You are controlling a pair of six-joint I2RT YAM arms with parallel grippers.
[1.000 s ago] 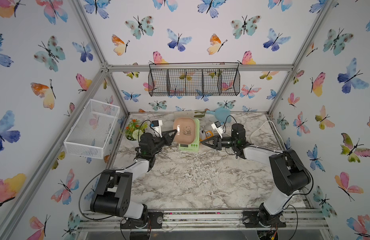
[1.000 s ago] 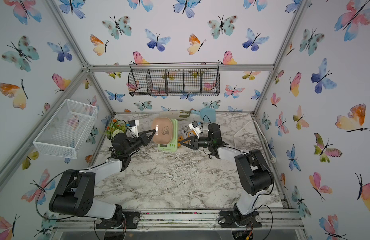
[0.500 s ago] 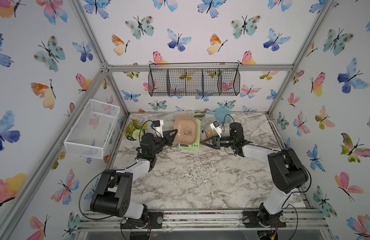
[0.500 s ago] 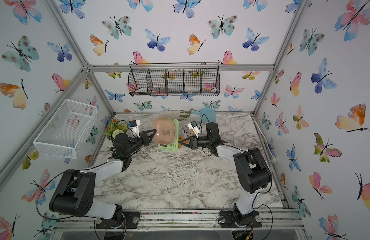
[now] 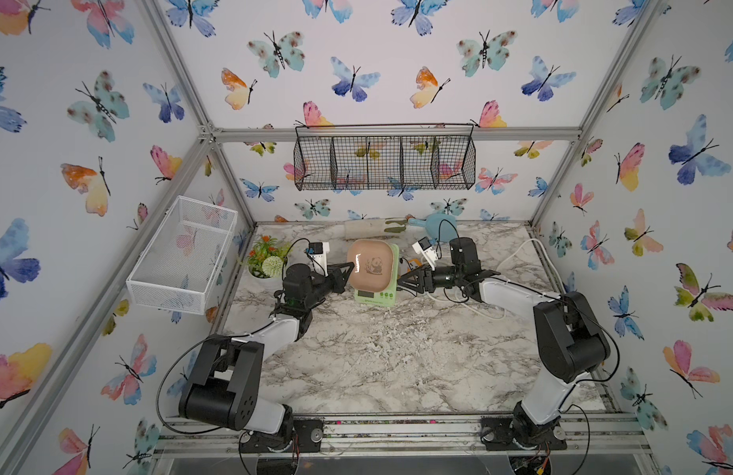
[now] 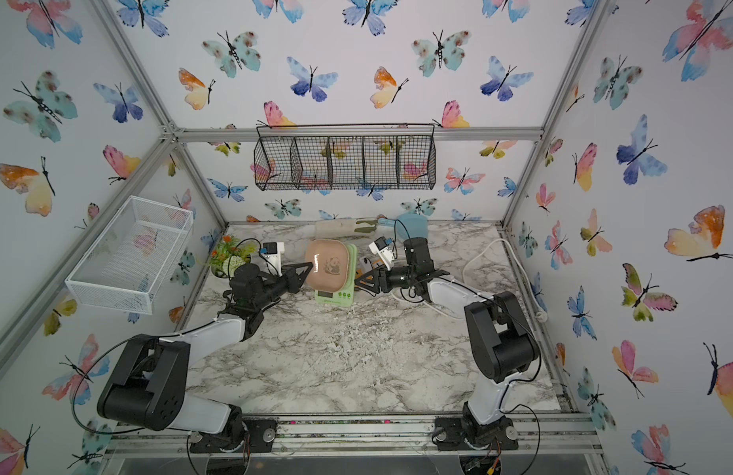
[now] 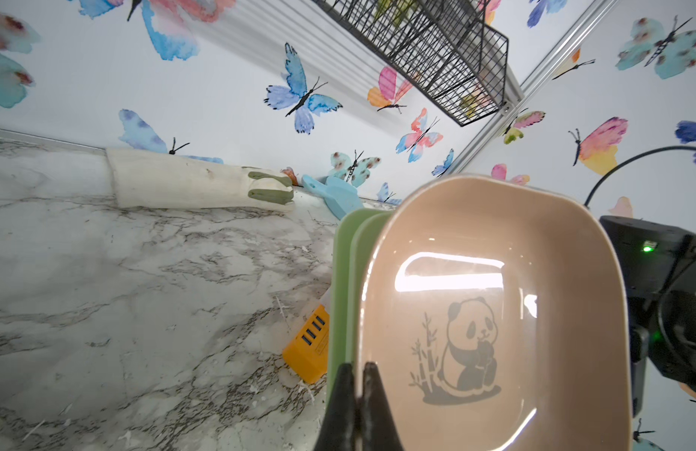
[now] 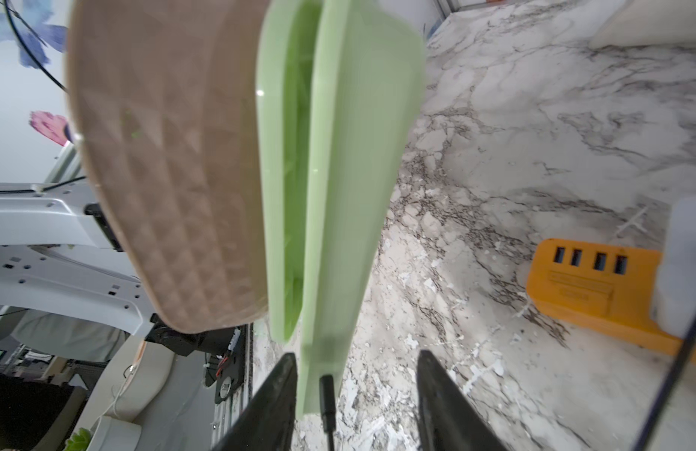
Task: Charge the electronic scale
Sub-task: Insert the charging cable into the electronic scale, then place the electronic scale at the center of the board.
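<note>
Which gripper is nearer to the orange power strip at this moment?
Right. The right gripper is beside the orange power strip, on the same side of the scale; the left gripper is across the scale, at its far edge.

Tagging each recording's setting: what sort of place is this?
Likely a staged robot test cell, not a home: butterfly-papered walls on an aluminium frame, two arms bolted to a front rail, and an electronic scale on a marble-look tabletop.

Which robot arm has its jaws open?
The right gripper: its jaws stand apart on either side of the black plug at the edge of the electronic scale. The left gripper has its jaws pinched shut on the tan bowl's rim.
</note>
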